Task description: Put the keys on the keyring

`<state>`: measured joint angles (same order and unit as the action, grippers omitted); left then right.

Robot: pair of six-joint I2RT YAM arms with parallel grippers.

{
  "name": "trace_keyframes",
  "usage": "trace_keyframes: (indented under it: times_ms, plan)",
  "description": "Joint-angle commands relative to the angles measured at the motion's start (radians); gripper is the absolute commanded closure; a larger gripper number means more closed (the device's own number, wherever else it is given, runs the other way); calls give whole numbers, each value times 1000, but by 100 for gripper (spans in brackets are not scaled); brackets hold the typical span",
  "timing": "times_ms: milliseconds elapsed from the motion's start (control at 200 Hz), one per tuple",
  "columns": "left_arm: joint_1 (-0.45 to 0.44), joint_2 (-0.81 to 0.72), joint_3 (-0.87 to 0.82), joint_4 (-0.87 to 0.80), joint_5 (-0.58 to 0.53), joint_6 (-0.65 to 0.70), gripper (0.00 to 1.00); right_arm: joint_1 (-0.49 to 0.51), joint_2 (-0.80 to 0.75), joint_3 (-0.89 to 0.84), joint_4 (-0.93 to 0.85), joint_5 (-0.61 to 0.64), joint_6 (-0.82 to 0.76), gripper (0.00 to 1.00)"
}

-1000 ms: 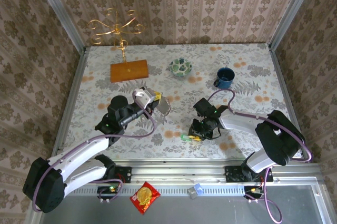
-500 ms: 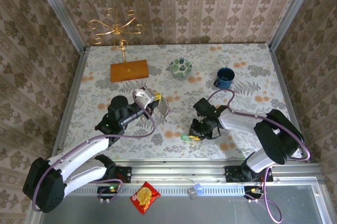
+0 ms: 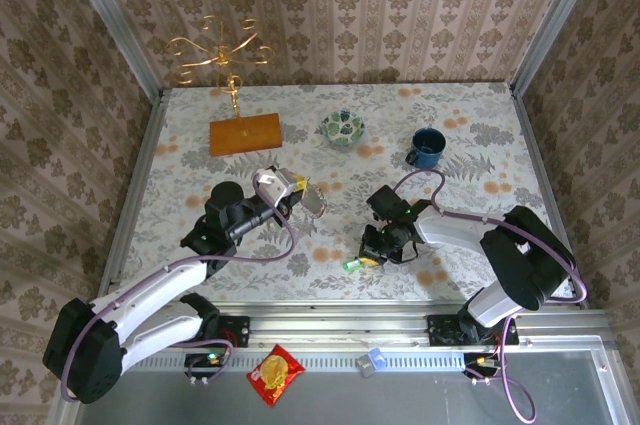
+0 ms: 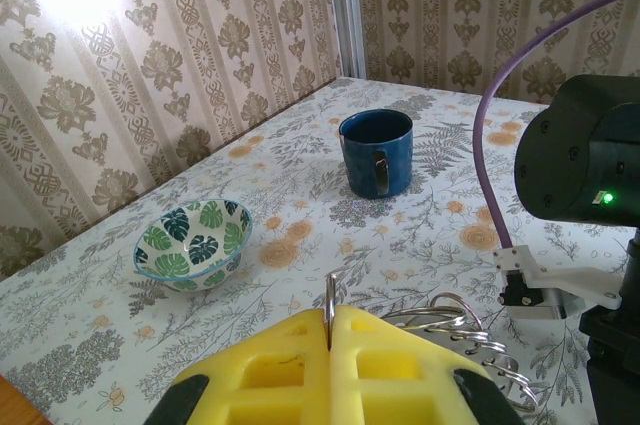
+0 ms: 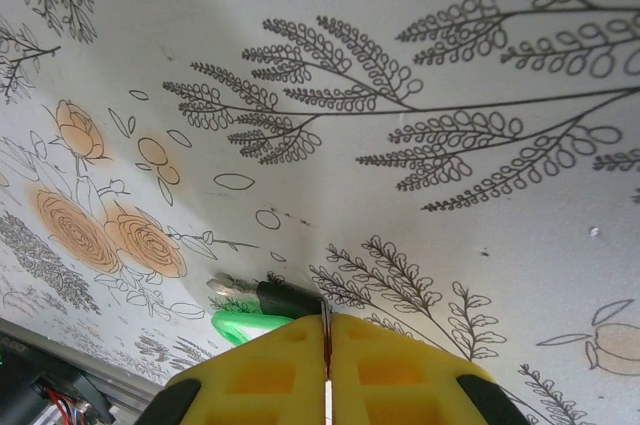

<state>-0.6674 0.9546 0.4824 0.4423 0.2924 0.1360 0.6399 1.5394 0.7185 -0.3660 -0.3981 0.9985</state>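
Note:
My left gripper is raised over the table's middle, shut on the keyring. The ring's thin metal edge stands up between the yellow pads, and its wire loops hang to the right. My right gripper is down at the tablecloth, shut on a key. That key has a bright green head, a dark sleeve and a silver tip, and its thin edge sits pinched between the pads. From above the green key pokes out left of the fingers.
A blue mug and a leaf-patterned bowl stand at the back. A gold wire stand on a wooden base is back left. A snack packet lies below the table's near edge.
The right gripper's jaws have closed onto the key. The left gripper with the keyring has tilted only slightly.

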Motion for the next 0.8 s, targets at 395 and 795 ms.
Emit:
trace_keyframes:
  times_ms: [395, 795]
  plan:
    - [-10, -3, 21, 20, 19, 24, 100, -5, 11, 21, -82, 55, -73, 86]
    - [-13, -2, 20, 19, 19, 25, 100, -4, 7, 25, -77, 56, -77, 85]
